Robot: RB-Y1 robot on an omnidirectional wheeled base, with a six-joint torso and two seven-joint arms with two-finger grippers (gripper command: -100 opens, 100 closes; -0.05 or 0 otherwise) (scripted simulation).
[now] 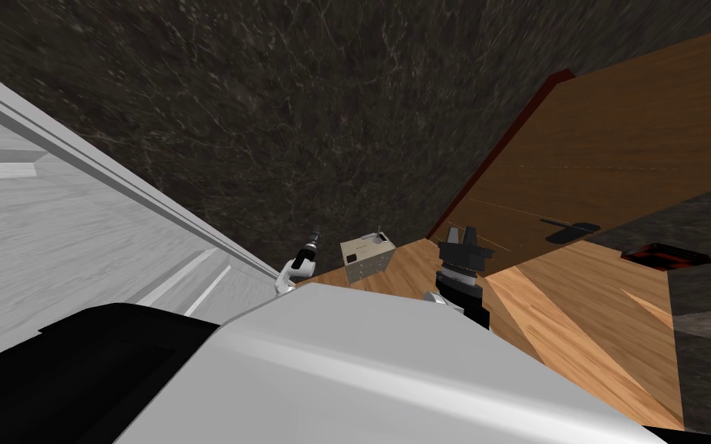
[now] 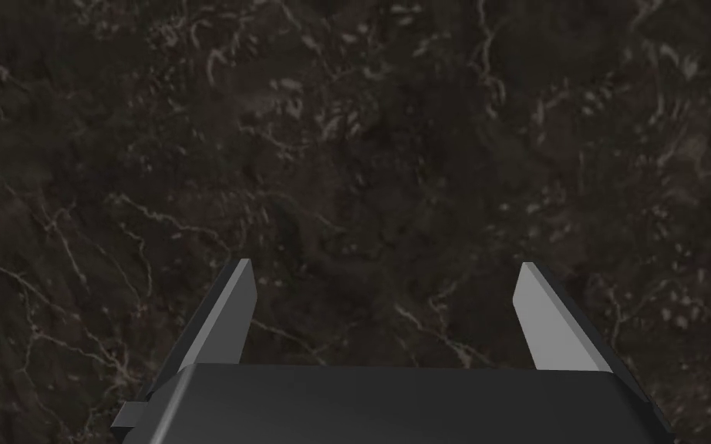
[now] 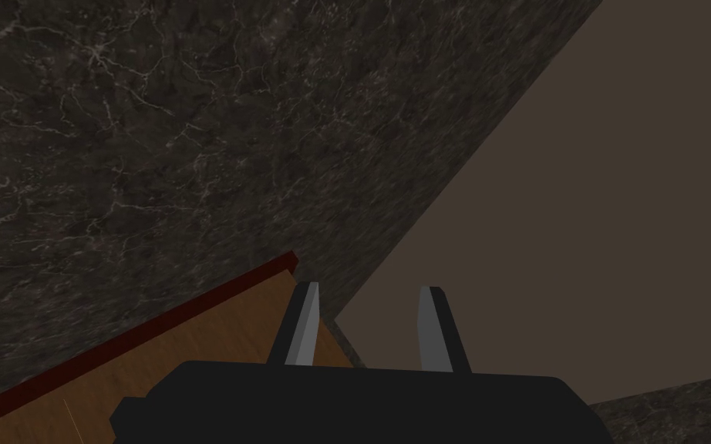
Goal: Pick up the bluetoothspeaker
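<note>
Left claw: spread wide, with nothing held between its fingers; a dark veined surface is faced

Right claw: its fingers are parted by a narrower gap and nothing is gripped; they are pointed past the dark red edge of a wooden panel

Speaker: a pale box with a dotted front, a small dark mark on one side and a thin stalk on top; it is set on the wooden top, between the two claws, just beside the left claw and a little farther from the right claw; it is touched by neither

Left arm: the white forearm is angled up and forward, and the claw tip is carried level with the speaker, off to its side

Right arm: the dark wrist is held over the wooden top, with the fingers directed away from the body, toward the wooden panel

Surroundings: the wooden panel is seen rising at a slant behind the right claw; a white panelled door is found on the left claw's side; a flat dark thing with red edging is seen well apart from the speaker, on the right claw's side
</note>
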